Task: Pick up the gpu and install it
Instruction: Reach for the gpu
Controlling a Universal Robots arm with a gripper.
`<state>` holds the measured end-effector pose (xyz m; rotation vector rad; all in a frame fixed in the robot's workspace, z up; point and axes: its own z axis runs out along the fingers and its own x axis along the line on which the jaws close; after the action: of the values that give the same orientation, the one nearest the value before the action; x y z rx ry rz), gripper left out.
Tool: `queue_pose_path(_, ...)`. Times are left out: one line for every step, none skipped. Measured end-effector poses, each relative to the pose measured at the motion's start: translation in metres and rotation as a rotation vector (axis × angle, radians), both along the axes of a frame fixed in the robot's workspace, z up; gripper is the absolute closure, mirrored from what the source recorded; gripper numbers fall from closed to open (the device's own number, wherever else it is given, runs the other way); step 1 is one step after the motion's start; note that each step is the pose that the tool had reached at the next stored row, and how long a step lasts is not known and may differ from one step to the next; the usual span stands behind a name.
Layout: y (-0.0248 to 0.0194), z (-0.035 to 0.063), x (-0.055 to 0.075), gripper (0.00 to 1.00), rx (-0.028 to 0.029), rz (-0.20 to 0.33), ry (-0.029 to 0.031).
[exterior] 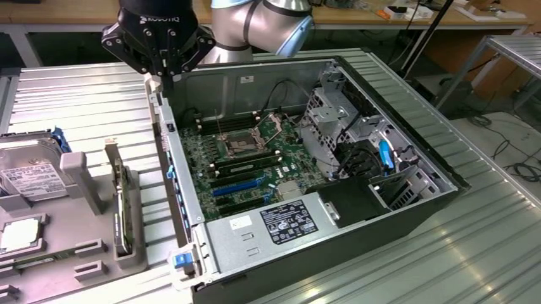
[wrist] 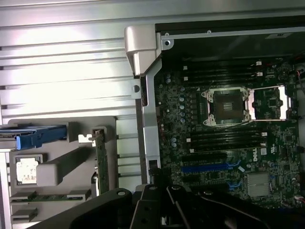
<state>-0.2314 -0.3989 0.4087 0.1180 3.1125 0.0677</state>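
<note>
Over the open PC case's (exterior: 245, 79) back corner hangs the claw (exterior: 166, 73), shut, gripping nothing. GPU (exterior: 121, 209) is well apart, twd the ext. view's left and nearer the camera. It stands on edge in a grey holder (exterior: 80, 174) on the counter (exterior: 76, 95), long axis approx parallel w/ the case wall. Thin green board, seen edge-on.

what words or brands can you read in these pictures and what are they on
"ROBOTIQ": on the gripper body.
Power supply label: print too small to read.
Hard drive label: too small to read.
Circuit board markings: too blurred to read.
</note>
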Motion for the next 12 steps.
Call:
queue_pose_path(0.0000,-0.0001,-0.001,0.89,0.0000,0.000,0.0000)
queue_pose_path(0.0000,-0.0001,-0.001,0.89,0.0000,0.000,0.0000)
queue_pose_path(0.0000,-0.0002,-0.002,0.89,0.0000,0.000,0.0000)
queue_pose_path(0.0000,-0.0002,-0.003,0.89,0.0000,0.000,0.0000)
queue_pose_path(0.0000,-0.0003,-0.004,0.89,0.0000,0.000,0.0000)
queue_pose_path(0.0000,-0.0004,-0.006,0.89,0.0000,0.000,0.0000)
queue_pose_path(0.0000,-0.0005,-0.006,0.89,0.0000,0.000,0.0000)
queue_pose_path(0.0000,-0.0005,-0.007,0.89,0.0000,0.000,0.0000)
queue_pose_path(0.0000,-0.0006,-0.008,0.89,0.0000,0.000,0.0000)
queue_pose_path(0.0000,-0.0007,-0.009,0.89,0.0000,0.000,0.0000)
queue_pose_path(0.0000,-0.0007,-0.010,0.89,0.0000,0.000,0.0000)
queue_pose_path(0.0000,-0.0010,-0.012,0.89,0.0000,0.000,-0.0001)
